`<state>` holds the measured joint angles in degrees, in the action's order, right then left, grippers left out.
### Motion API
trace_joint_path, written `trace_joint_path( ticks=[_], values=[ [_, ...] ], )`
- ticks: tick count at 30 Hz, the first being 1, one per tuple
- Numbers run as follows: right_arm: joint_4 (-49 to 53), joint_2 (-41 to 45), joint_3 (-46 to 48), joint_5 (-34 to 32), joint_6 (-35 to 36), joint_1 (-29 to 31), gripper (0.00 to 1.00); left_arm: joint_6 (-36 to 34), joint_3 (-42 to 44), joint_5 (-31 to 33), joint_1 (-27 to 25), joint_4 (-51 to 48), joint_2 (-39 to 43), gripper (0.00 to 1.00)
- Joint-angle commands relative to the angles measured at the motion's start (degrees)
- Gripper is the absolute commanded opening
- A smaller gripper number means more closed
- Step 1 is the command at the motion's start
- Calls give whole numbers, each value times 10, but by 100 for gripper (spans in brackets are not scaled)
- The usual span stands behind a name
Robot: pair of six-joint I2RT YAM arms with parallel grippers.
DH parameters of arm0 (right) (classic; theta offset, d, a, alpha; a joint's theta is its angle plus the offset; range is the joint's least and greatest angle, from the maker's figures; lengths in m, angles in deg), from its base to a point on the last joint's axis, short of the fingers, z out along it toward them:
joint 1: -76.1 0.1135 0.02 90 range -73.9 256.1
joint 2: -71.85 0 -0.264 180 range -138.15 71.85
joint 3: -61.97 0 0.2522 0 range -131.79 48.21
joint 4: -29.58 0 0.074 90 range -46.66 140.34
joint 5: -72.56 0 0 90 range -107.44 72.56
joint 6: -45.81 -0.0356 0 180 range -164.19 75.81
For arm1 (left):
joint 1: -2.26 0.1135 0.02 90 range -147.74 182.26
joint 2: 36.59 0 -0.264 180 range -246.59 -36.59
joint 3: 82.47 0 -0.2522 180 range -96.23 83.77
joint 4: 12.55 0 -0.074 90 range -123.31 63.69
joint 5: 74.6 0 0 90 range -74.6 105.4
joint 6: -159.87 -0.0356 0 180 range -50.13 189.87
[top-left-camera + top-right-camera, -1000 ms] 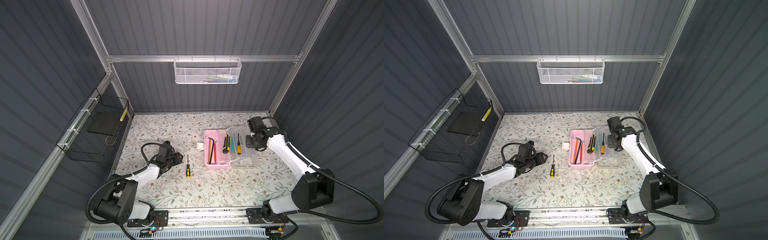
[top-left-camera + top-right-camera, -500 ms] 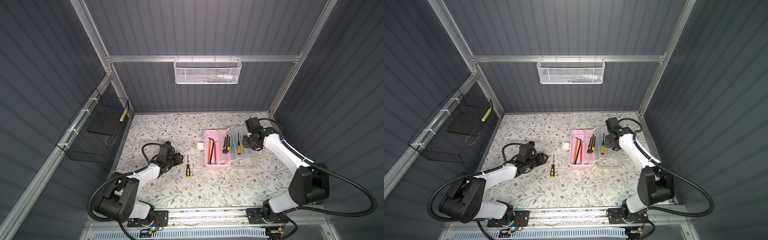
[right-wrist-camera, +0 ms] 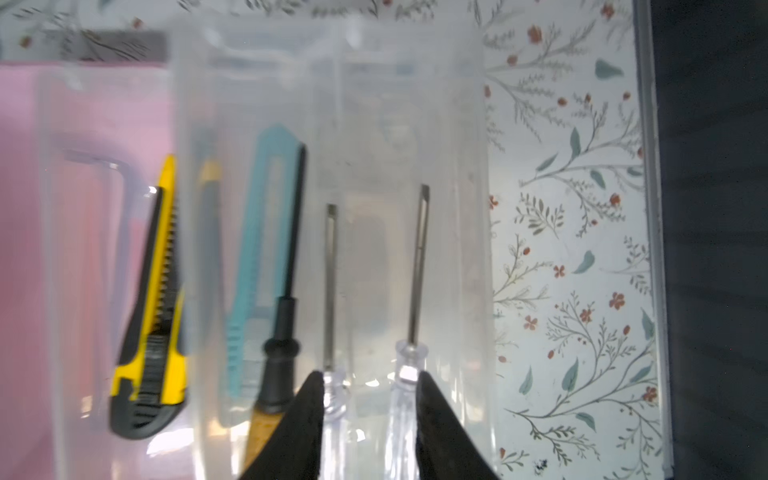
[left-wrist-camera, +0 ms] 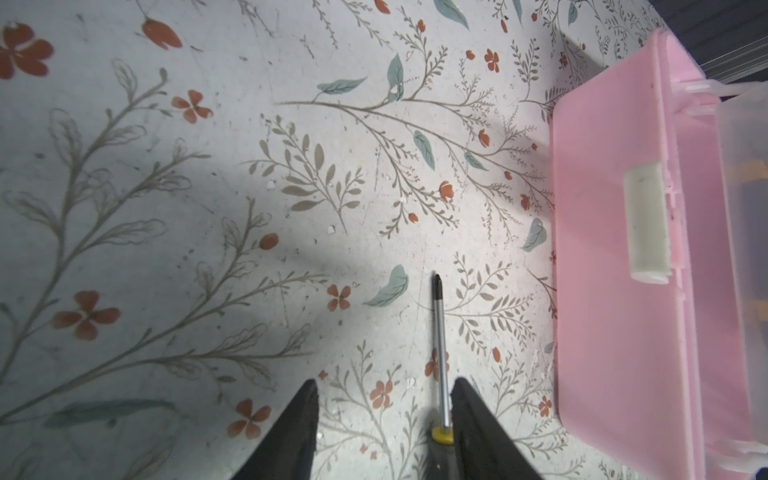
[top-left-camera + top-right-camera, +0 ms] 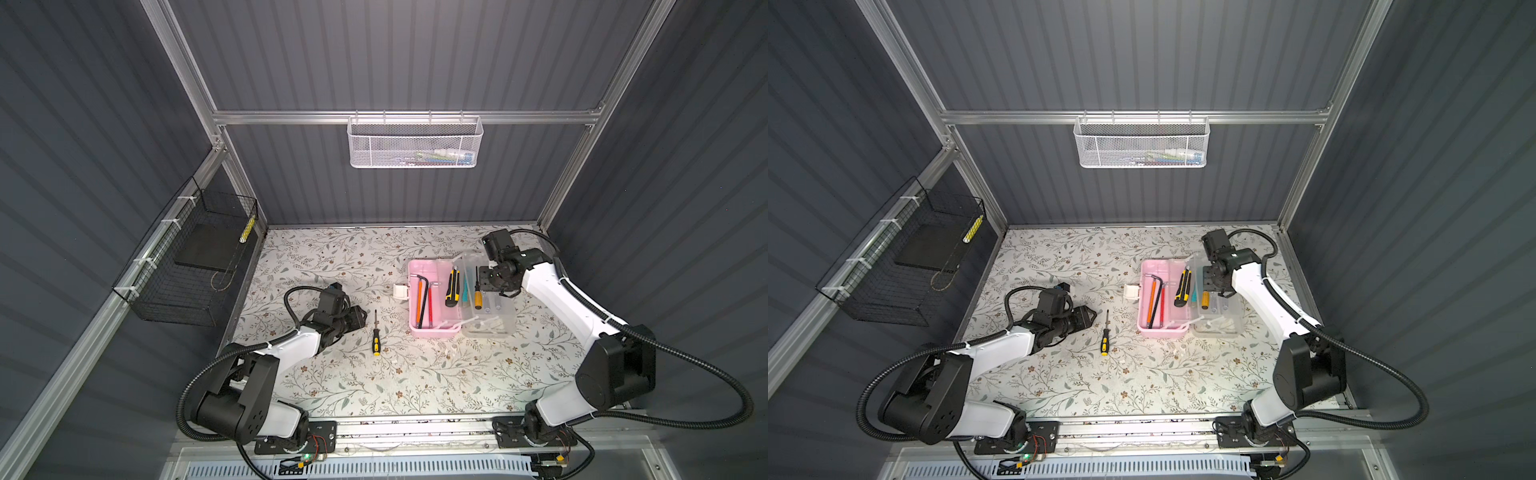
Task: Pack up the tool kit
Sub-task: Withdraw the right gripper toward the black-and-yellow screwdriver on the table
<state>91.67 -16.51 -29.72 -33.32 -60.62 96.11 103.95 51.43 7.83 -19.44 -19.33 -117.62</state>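
Now your right gripper [image 3: 368,376] has just parted, releasing the clear-handled screwdriver [image 3: 417,266] into the lid [image 5: 498,320] of the tool kit [image 5: 415,328], open right of centre; your left gripper [image 4: 383,381], jaws apart, hovers just left of the last loose screwdriver [image 4: 439,340] on the bench [image 5: 332,257].

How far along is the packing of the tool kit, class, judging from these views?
Done: hex keys, two utility knives and an orange-handled screwdriver lie in the open tool box. In hand: nothing gripped; the right gripper hangs open over two clear-handled screwdrivers in the lid, the left gripper open by the black-and-yellow screwdriver on the table. Left: pack that screwdriver, close the lid.
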Motion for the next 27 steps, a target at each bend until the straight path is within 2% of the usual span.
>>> trace_joint_path(
  ticks=[1, 6, 13, 18, 24, 27],
  values=[
    [34, 8, -57, -37, 3, 52, 38, 1, -12, -8, 1, 7, 2, 53],
    [28, -15, -123, -27, -4, 142, 40, 5, -8, -7, 1, 5, 11, 53],
    [10, -113, -200, 50, -27, 269, 53, 16, 9, -8, 1, 6, 37, 53],
    [-5, -189, -227, 113, -47, 329, 54, 24, 21, -22, 6, 10, 55, 55],
    [-15, -247, -231, 160, -59, 359, 58, 71, 58, -133, 86, 60, 66, 57],
    [-33, -260, -214, 194, -66, 361, 57, 75, 70, -161, 127, 61, 71, 57]
  ],
)
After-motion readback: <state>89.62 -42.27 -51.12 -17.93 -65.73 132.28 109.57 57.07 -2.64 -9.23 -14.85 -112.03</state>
